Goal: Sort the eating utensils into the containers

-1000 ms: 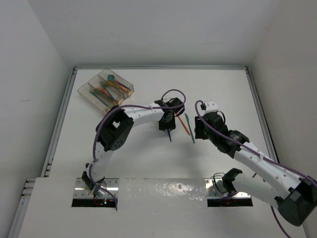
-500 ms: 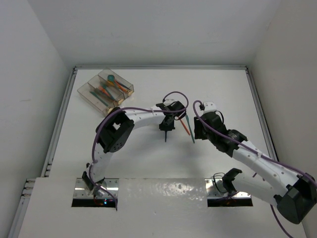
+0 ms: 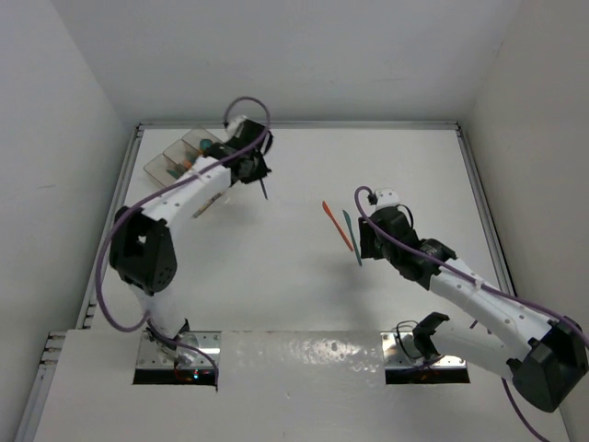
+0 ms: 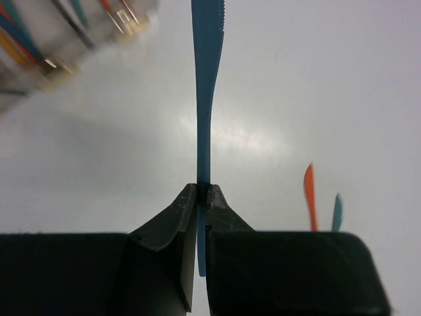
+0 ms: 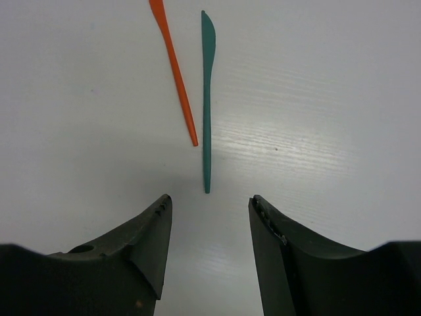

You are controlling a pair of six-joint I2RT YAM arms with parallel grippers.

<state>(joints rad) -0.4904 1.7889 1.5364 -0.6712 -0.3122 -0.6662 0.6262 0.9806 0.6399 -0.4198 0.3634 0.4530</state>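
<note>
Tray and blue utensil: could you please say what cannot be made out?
Top view: left arm covers part of the tray; contents too small.
Left wrist view: tray blurred, cut at corner; blue utensil head cut by top edge.

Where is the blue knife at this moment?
In the left wrist view the blue knife is pinched between the left gripper's fingers; from above it is left of centre toward the far edge, just right of the clear tray.

Left wrist view: the clear tray [image 4: 39,39] is blurred and cropped at the corner, contents unreadable; the blue utensil [image 4: 207,99] runs off the top edge. Right wrist view crops the orange utensil [image 5: 174,72] at its far end.
</note>
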